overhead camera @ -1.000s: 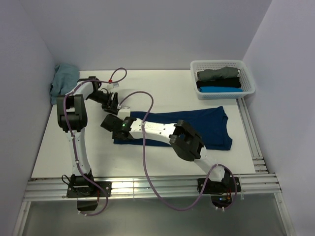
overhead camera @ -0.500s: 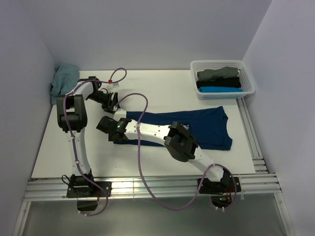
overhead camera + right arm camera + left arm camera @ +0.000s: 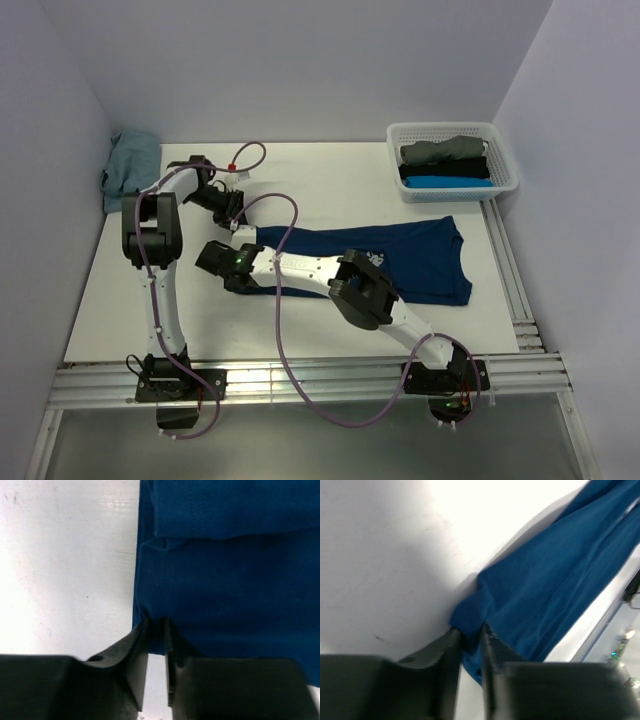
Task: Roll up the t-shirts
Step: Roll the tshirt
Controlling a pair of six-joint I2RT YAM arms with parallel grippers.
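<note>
The navy t-shirt (image 3: 420, 255) lay flat, folded lengthwise, across the middle of the white surface (image 3: 330, 175). The left pincer (image 3: 470, 636) was clenched on the far corner of its left end, with cloth bunched between the fingers. The right pincer (image 3: 156, 629) grasped the near corner of that same end. Three rolled t-shirts (image 3: 445, 168) sat in the white basket (image 3: 455, 195) at the far right.

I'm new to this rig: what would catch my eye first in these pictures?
A navy t-shirt lies folded into a long band across the middle of the table, with the left gripper and right gripper both pinched on its left end. At far right a white basket holds grey, black and bright blue shirts; a teal cloth sits crumpled in the far left corner.
</note>
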